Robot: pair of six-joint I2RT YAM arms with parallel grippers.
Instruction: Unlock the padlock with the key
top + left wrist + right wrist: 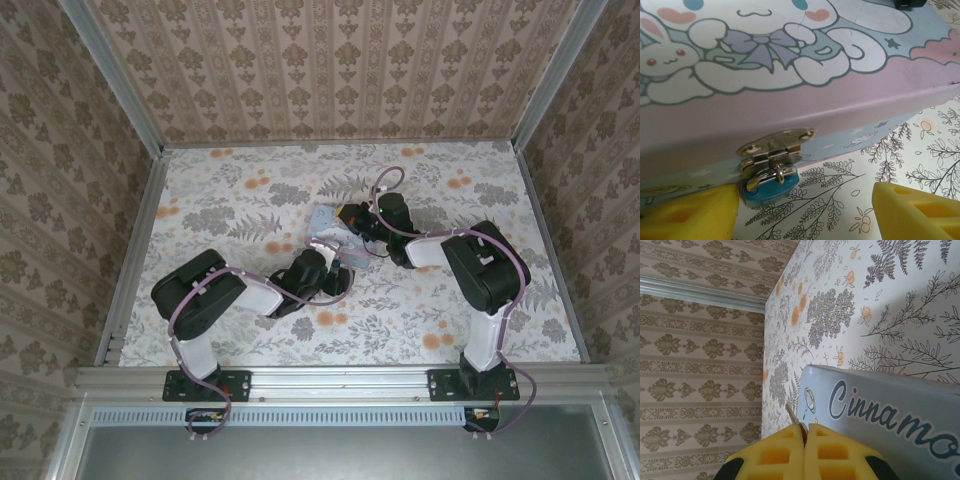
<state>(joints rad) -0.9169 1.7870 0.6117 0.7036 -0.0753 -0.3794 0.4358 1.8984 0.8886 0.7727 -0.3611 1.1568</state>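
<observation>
The blue padlock (771, 187) hangs by its silvery shackle from the metal hasp (775, 145) of the pastel tin (790, 65). My left gripper (805, 212) is open in front of the hasp. Its left yellow pad (685, 215) is right beside the padlock, and the right pad (915, 210) stands well clear. My right gripper (805, 432) is shut on the key (792, 415), whose thin blade sticks out past the pads. It is beside the tin's lettered side (880, 410). From above, both grippers, left (325, 263) and right (362, 228), flank the tin (325, 220).
The tin sits mid-table on the floral cloth (250, 180). Patterned walls (330, 60) and metal rails enclose the table on three sides. Open floral surface lies to the left, behind and to the right of the tin.
</observation>
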